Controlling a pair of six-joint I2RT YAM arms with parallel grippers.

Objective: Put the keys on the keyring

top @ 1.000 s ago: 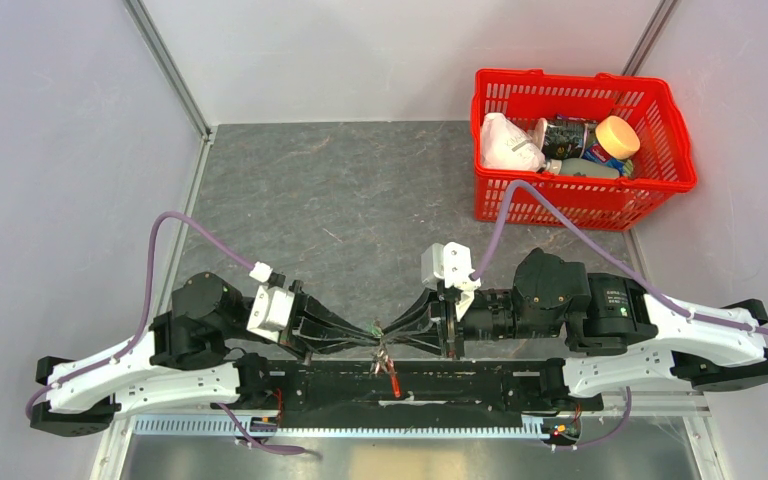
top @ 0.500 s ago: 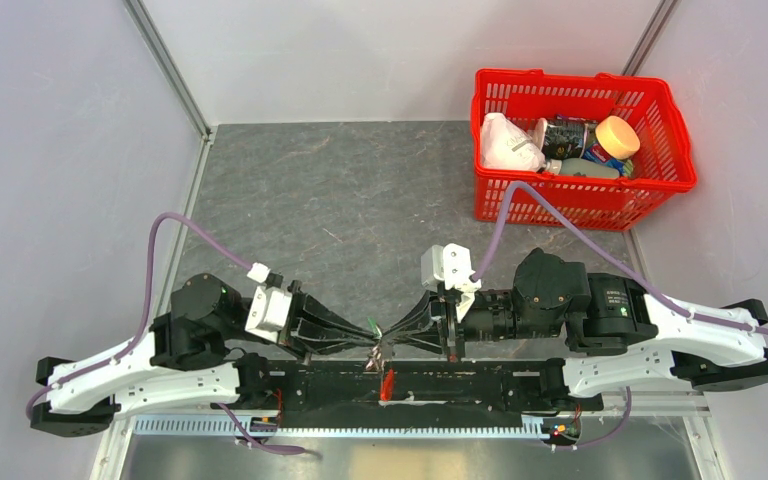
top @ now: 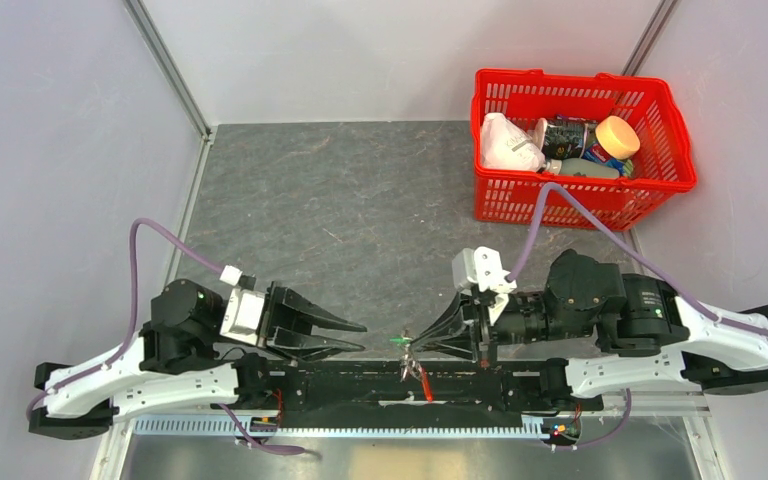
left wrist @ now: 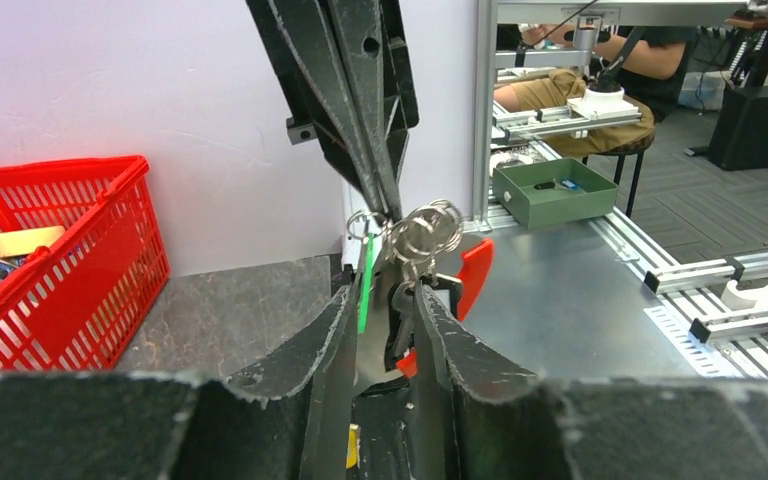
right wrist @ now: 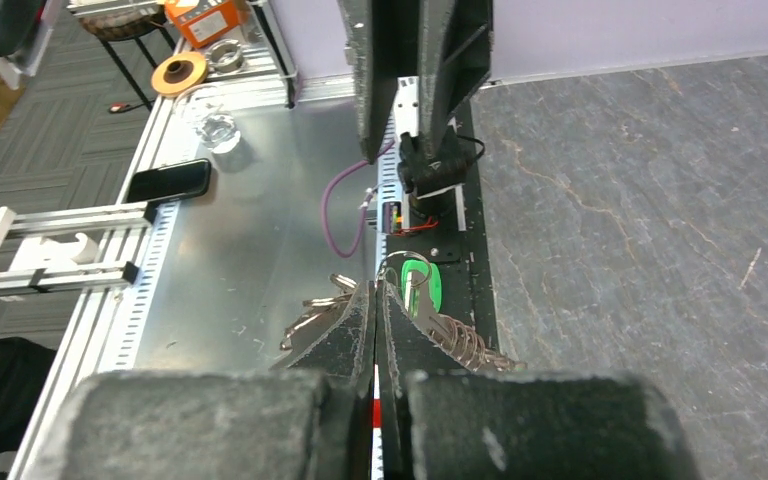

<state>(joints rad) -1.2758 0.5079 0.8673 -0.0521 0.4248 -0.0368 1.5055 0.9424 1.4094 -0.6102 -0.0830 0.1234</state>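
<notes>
My right gripper is shut on the keyring, whose red part hangs below it over the arms' base rail. A bunch of silvery keys with a green tag dangles from the same spot. In the right wrist view the shut gripper has keys on one side and the green tag and small rings on the other. My left gripper is open and empty, a short way left of the bunch. In the left wrist view the keys and the keyring's red part hang just beyond the spread fingers.
A red plastic basket with bottles and a white bag stands at the far right of the grey mat; it also shows in the left wrist view. The black base rail and a metal table edge run along the near side.
The left gripper has opened, let go of the bunch and drawn back to the left. The right gripper has moved right, carrying the keyring and keys with it.
</notes>
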